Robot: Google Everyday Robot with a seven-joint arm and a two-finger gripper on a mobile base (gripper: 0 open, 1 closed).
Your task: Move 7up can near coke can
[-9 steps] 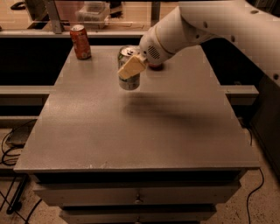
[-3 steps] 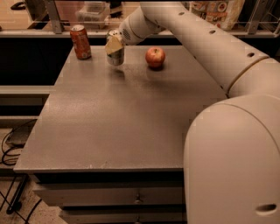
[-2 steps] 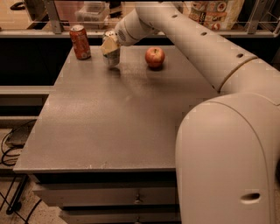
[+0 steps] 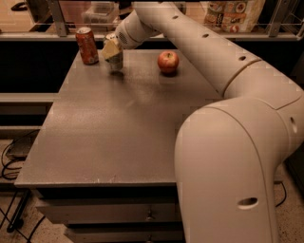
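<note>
The coke can (image 4: 87,45), red-orange with a silver top, stands upright at the far left corner of the grey table (image 4: 118,128). The 7up can (image 4: 115,59), silver-white, is upright just to the right of it, a small gap apart, its base at or just above the table. My gripper (image 4: 112,49) reaches in from the right and is shut on the 7up can; a tan finger pad covers its upper side.
A red apple (image 4: 168,61) sits on the table to the right of the cans. My white arm (image 4: 228,142) fills the right half of the view. A shelf with packages (image 4: 232,14) runs behind the table's far edge.
My gripper has carried the 7up can from the table's middle toward the far left, and it now stands close beside the coke can. The arm stretches further across the view.
</note>
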